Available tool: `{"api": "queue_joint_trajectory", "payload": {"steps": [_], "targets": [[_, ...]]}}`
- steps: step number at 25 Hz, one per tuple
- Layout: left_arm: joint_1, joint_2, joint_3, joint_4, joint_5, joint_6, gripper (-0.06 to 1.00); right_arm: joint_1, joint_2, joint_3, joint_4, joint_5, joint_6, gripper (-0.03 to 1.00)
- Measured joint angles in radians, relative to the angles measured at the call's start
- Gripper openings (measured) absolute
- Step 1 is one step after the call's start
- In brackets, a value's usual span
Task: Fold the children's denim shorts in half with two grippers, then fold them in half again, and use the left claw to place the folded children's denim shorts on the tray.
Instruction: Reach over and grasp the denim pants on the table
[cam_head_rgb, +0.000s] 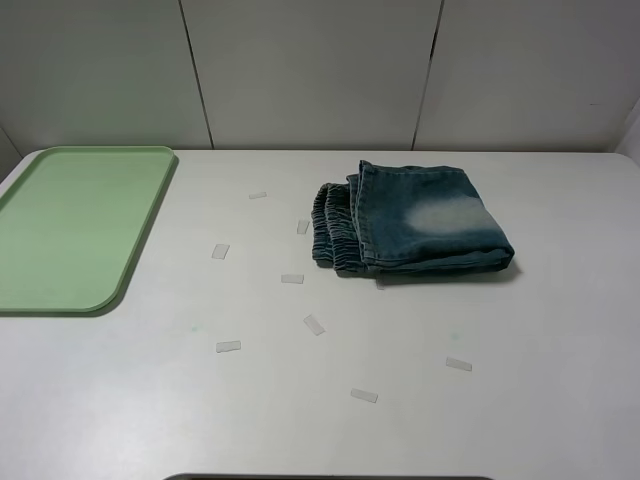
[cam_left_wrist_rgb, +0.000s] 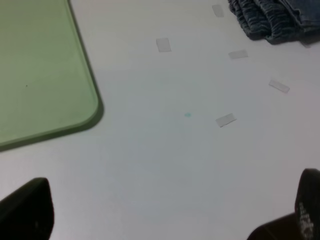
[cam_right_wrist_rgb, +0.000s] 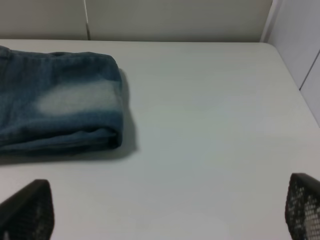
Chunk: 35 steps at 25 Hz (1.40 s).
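Exterior high: risks unfolding children's denim shorts (cam_head_rgb: 420, 225) if pinching one layer only; left claw (cam_left_wrist_rgb: 165, 215) and right gripper (cam_right_wrist_rgb: 165, 210) both spread wide.

- The children's denim shorts (cam_head_rgb: 420, 222) are seen folded into a compact bundle on the white table (cam_head_rgb: 540, 340), right of the middle.
- Their gathered waistband (cam_head_rgb: 333, 230) is turned toward the tray (cam_head_rgb: 60, 230), and a whitish worn patch (cam_head_rgb: 445, 215) is shown on top.
- The tray is laid flat at the table's left edge, well apart from the shorts.
- Small pale tape strips (cam_head_rgb: 314, 324) are scattered between and before them.
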Motion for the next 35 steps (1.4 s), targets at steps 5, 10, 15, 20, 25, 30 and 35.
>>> {"api": "queue_joint_trajectory", "payload": {"steps": [5,10,15,20,25,30,35], "targets": [[0.000,0.000,0.000,0.000,0.000,0.000,0.96,0.000,0.000,0.000,0.000,0.000,0.000,0.70],[0.000,0.000,0.000,0.000,0.000,0.000,0.96,0.000,0.000,0.000,0.000,0.000,0.000,0.70],[0.000,0.025,-0.005,0.000,0.001,-0.075,0.94,0.000,0.000,0.000,0.000,0.000,0.000,0.70],[0.000,0.201,-0.061,0.000,0.000,-0.131,0.94,0.000,0.000,0.000,0.000,0.000,0.000,0.70],[0.000,0.465,-0.161,0.000,-0.033,-0.107,0.94,0.000,0.000,0.000,0.000,0.000,0.000,0.70],[0.000,0.753,-0.269,0.000,-0.092,-0.049,0.94,0.000,0.000,0.000,0.000,-0.001,0.000,0.70],[0.000,1.010,-0.388,-0.008,-0.176,-0.020,0.94,0.000,0.000,0.000,0.000,-0.001,0.001,0.70]]}}
